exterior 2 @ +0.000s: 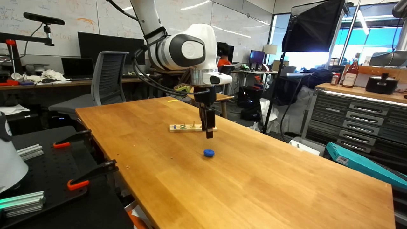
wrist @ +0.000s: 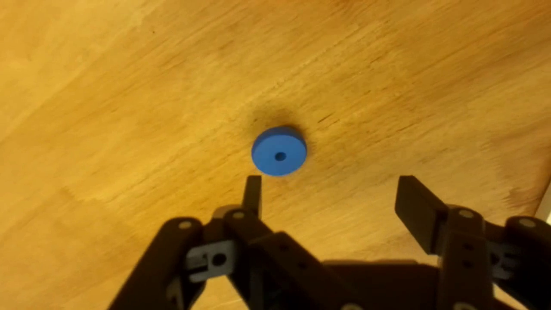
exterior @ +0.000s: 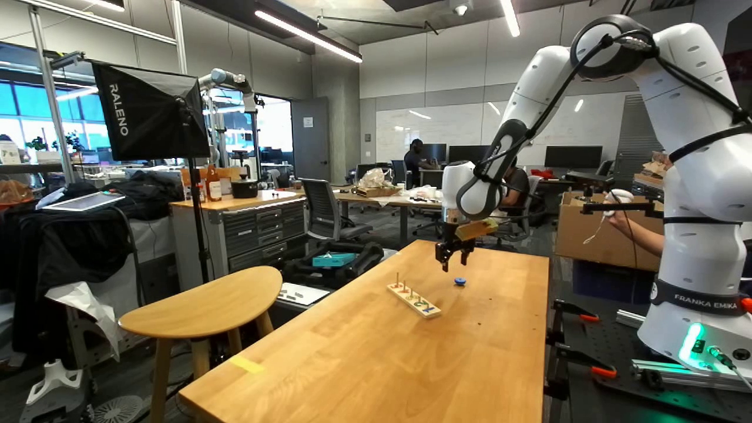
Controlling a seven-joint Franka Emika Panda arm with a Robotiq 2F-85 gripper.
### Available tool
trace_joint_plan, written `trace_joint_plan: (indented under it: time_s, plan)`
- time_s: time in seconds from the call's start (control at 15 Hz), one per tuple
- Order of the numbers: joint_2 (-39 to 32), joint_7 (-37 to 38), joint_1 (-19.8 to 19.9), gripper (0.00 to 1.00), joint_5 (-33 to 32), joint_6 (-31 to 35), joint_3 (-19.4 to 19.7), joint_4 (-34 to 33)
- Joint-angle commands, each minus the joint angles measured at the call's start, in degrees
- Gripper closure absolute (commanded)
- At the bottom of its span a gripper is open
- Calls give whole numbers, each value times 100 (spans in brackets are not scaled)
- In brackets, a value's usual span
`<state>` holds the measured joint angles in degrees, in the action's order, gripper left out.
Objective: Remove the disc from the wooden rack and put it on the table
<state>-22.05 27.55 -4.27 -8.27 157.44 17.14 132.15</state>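
A blue disc (exterior: 460, 282) with a small centre hole lies on the light wood table (exterior: 470, 358), apart from the wooden rack (exterior: 433, 314). The disc also shows in an exterior view (exterior 2: 209, 153) and in the wrist view (wrist: 280, 150). The rack is a pale strip with thin pegs and coloured numerals; in an exterior view (exterior 2: 187, 129) the gripper hides part of it. My gripper (exterior: 455, 265) is open and empty above the table, over the disc's area. In the wrist view (wrist: 329, 177) the disc sits just beyond the left fingertip, not between the fingers.
A smaller rounded wooden table (exterior: 205, 299) stands beside the long table. Clamps with orange tips (exterior 2: 78, 184) hold at the table's edge on the robot's side. A pale strip (wrist: 546, 206) cuts the wrist view's right edge. A person's hand (exterior: 620, 217) shows behind the arm.
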Motion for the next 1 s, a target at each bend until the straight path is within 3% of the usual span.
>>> trace_joint_plan:
  time_s: [0.0,0.27,0.6,0.67,0.93]
  plan:
    - [561,-161,-77,0,21,-268,-159,142]
    - [1436,-654,25,0,105,-999,-650,257]
    - [2331,-1224,126,0,121,-2595,-1151,150]
    - [1889,-884,171,0,14,-2176,-1164,28]
    - [1945,-899,217,0,20,-2271,-1227,41]
